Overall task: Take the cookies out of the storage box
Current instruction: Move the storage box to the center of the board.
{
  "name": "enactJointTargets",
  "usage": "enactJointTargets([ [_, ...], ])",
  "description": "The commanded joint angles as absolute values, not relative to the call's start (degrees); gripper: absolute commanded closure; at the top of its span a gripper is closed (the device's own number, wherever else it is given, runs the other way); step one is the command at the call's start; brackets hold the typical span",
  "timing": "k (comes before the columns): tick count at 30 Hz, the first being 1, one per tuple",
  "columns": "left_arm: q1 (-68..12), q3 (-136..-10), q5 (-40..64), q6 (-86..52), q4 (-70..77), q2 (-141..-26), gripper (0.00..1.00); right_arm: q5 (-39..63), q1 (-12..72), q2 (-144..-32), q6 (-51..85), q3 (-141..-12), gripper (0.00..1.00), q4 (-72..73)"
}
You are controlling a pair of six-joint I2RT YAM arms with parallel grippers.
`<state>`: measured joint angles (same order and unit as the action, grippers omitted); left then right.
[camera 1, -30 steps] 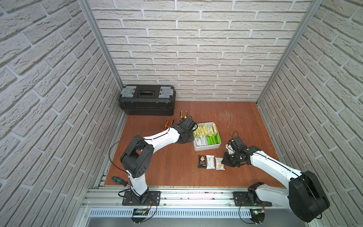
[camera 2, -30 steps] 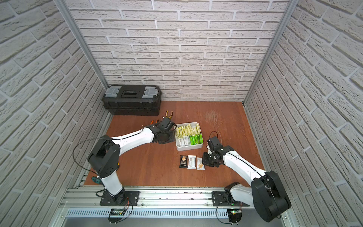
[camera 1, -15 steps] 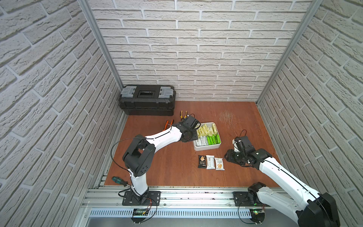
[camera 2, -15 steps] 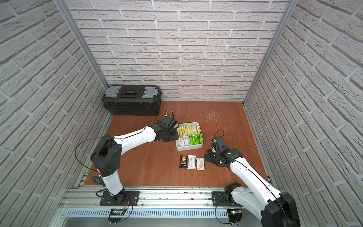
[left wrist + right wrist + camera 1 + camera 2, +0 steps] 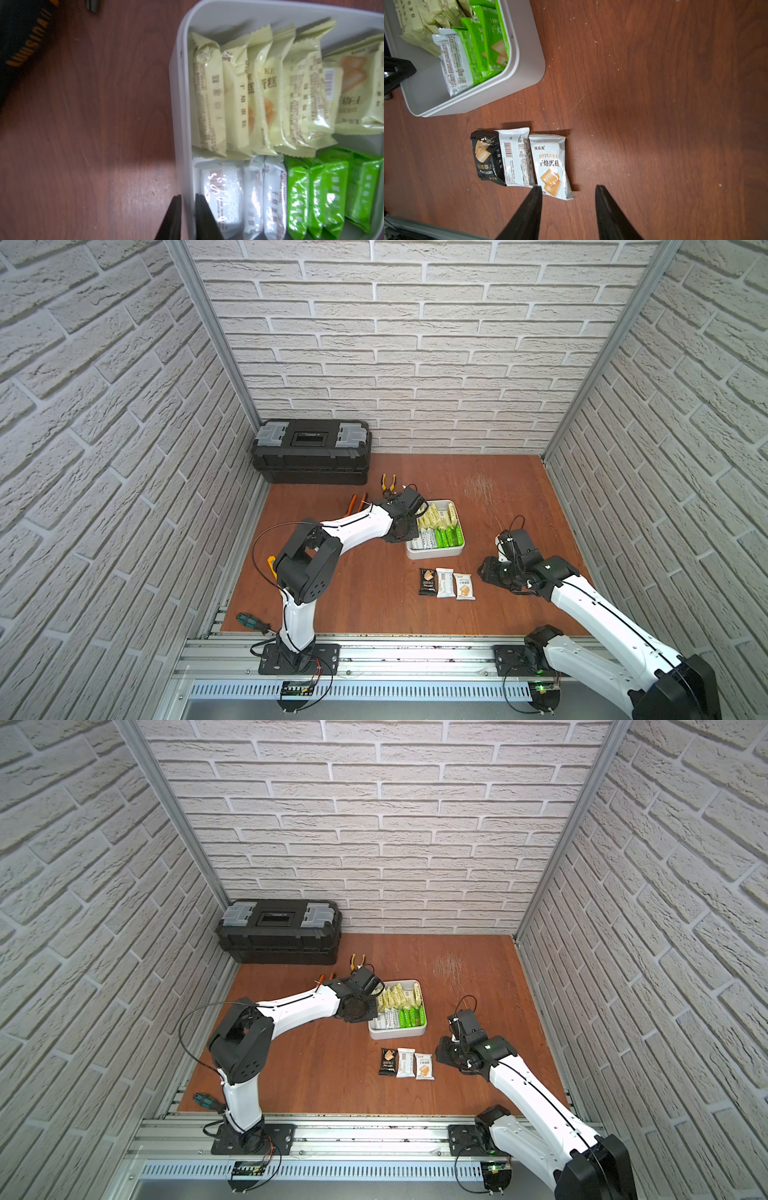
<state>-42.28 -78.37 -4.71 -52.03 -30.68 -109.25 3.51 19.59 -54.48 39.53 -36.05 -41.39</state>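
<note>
The storage box (image 5: 436, 552) (image 5: 397, 1032) is a shallow white tray in mid-table. It holds rows of pale yellow, white and green cookies (image 5: 438, 526) (image 5: 270, 104). My left gripper (image 5: 188, 199) (image 5: 413, 531) is shut on the box's left wall (image 5: 182, 104), one finger inside and one outside. A black packet (image 5: 488, 158), a white one (image 5: 517, 158) and a white one picturing a biscuit (image 5: 550, 164) lie side by side on the table in front of the box. My right gripper (image 5: 569, 187) (image 5: 484, 572) stands open just right of them, holding nothing.
A black toolbox (image 5: 311, 452) stands at the back left. Yellow-handled pliers (image 5: 388, 483) and an orange-handled tool (image 5: 357, 502) lie behind my left arm. A green-handled screwdriver (image 5: 251, 622) lies at the front left edge. Brick walls close in three sides.
My left gripper's jaws have closed onto the box wall. My right gripper has opened beside the three packets, and that arm's elbow has swung to the right and toward the front.
</note>
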Motion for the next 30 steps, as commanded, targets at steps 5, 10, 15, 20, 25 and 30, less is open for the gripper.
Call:
enactJointTargets([
  [5, -39.07, -75.51, -10.26, -47.54, -34.97, -107.45, 0.87, 4.65, 19.35, -55.96, 39.75, -37.55, 0.54, -39.64],
  [10, -37.54, -74.21, -11.65, -43.82, -36.3, -106.43, 0.89, 5.05, 19.38, -57.07, 39.38, -37.85, 0.55, -38.72],
  [15, -36.9, -72.99, -12.27, -41.87, -35.77, -104.82, 0.84, 6.1, 19.34, -58.21, 39.08, -38.06, 0.56, -37.62],
  [20, -37.09, -72.26, -15.42, -42.85, -32.81, -100.38, 0.54, 6.42, 19.34, -58.79, 38.57, -38.68, 0.56, -37.44],
  [25, -39.16, -74.07, -15.73, -41.01, -31.01, -95.97, 0.46, 6.38, 19.35, -59.14, 37.89, -39.69, 0.56, -37.92],
  [30, -39.95, -73.97, -6.27, -40.43, -27.31, -98.62, 0.43, 6.55, 19.34, -60.0, 37.5, -40.41, 0.56, -37.79],
])
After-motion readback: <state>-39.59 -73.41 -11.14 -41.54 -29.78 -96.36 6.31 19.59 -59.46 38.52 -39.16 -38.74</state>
